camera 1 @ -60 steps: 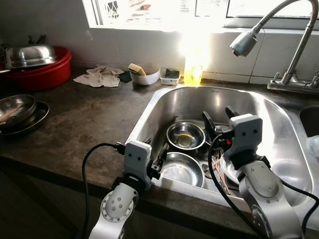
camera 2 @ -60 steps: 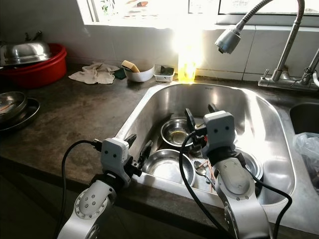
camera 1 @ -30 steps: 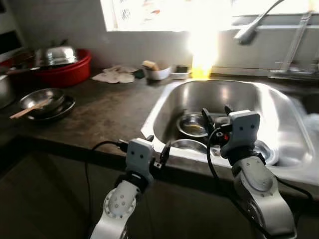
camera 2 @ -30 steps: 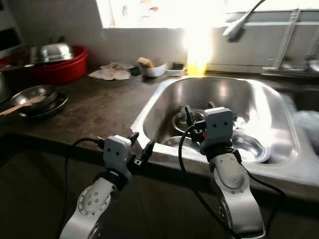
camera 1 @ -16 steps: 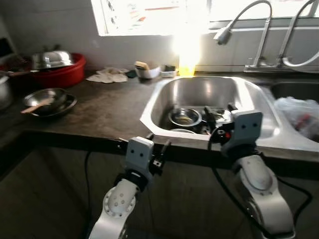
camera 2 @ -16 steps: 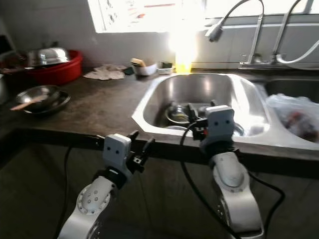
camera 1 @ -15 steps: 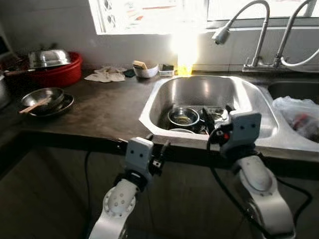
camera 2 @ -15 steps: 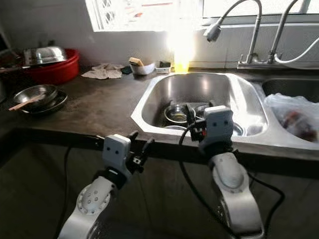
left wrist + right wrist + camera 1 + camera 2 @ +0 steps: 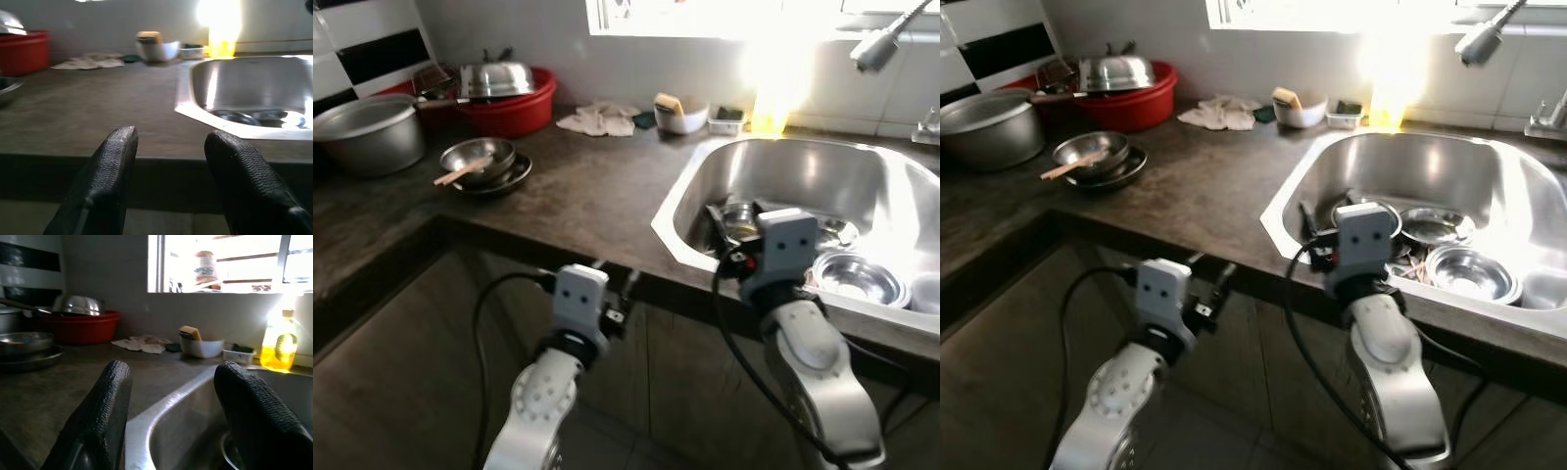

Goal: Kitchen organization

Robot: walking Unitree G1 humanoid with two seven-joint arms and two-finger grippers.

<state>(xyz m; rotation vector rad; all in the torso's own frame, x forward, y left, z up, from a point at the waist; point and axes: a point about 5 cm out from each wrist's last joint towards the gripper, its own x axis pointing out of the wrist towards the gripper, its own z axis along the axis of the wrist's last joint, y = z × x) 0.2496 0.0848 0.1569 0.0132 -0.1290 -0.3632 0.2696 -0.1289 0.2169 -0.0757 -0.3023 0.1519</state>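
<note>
The steel sink (image 9: pixel 783 171) holds several steel bowls, one of them (image 9: pixel 859 277) near its front right. My right gripper (image 9: pixel 736 217) hovers open over the sink's front left corner, nothing between its fingers (image 9: pixel 110 401). My left gripper (image 9: pixel 615 276) is open and empty too, held in front of the counter's edge (image 9: pixel 558 245), just above the worktop's height and left of the sink. On the counter's left lie stacked steel bowls (image 9: pixel 481 162) with a wooden stick across them.
A big pot (image 9: pixel 372 132) and a red basin (image 9: pixel 514 108) under a steel lid (image 9: pixel 497 78) stand at the back left. A cloth (image 9: pixel 597 119), a white bowl (image 9: pixel 680 116) and a yellow bottle (image 9: pixel 278 345) line the back wall. The tap head (image 9: pixel 876 49) hangs over the sink.
The camera has drawn back from the sink and turned left, bringing the pot and the counter's left end into view. Both grippers stay open and empty.
</note>
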